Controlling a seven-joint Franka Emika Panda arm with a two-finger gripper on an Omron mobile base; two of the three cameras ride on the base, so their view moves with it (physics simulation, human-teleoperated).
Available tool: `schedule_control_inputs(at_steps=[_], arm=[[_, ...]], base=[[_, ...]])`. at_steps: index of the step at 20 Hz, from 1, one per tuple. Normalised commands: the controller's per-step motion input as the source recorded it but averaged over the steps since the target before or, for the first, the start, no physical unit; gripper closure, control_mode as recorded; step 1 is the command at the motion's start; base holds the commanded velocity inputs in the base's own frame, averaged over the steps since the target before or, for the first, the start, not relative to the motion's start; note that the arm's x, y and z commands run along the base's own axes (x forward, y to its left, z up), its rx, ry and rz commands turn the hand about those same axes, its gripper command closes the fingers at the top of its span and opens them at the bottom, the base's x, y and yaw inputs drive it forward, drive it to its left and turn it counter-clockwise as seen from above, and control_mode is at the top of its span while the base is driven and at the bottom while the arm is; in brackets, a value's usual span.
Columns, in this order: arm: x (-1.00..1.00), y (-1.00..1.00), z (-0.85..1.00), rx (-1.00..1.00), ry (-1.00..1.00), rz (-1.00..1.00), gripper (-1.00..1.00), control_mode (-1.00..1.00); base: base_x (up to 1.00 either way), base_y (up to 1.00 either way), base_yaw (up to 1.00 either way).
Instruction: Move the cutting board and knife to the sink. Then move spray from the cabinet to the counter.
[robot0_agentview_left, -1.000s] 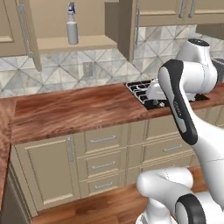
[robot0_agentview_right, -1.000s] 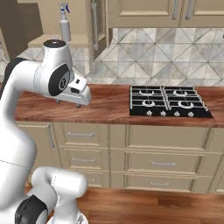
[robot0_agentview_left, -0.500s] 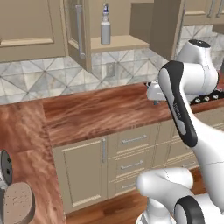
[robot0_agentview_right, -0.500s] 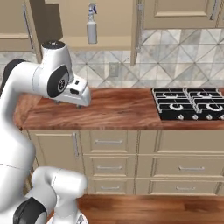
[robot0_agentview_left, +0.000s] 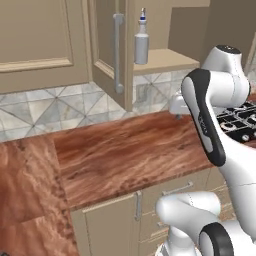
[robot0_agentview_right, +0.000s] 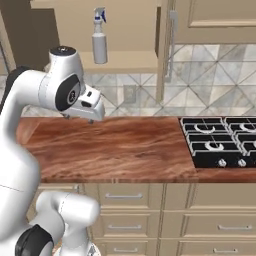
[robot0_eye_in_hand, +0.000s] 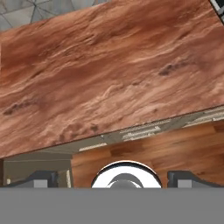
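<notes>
Now we see the spray (robot0_agentview_right: 99, 36) upright on the open cabinet shelf (robot0_agentview_right: 127, 61), above the table (robot0_agentview_right: 115, 147). Our jaws are wide open, empty. A hasty reach could topple it.

The white arm rises from its base, bends at a dark-jointed elbow and folds forward, holding the hand level at about chest height above the table. The gripper (robot0_agentview_right: 91, 120) points straight down from the wrist, its two short dark fingers (robot0_eye_in_hand: 41, 178) spread wide apart with nothing between them. In the left base view the hand (robot0_agentview_left: 178, 105) pokes out from behind the upper arm, small finger tips showing beneath it, well clear of the table surface below.
</notes>
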Motion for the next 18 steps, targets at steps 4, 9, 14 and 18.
schedule_control_inputs(at_steps=[4,9,14,18], arm=[[0.0,0.0,0.0,0.0,0.0,0.0,-1.0,1.0],[0.0,0.0,0.0,0.0,0.0,0.0,-1.0,1.0],[0.0,0.0,0.0,0.0,0.0,0.0,-1.0,1.0],[0.0,0.0,0.0,0.0,0.0,0.0,-1.0,1.0]], base=[[0.51,0.0,0.02],[0.22,-0.15,0.17],[0.0,-0.11,0.25],[0.05,0.0,0.22]])
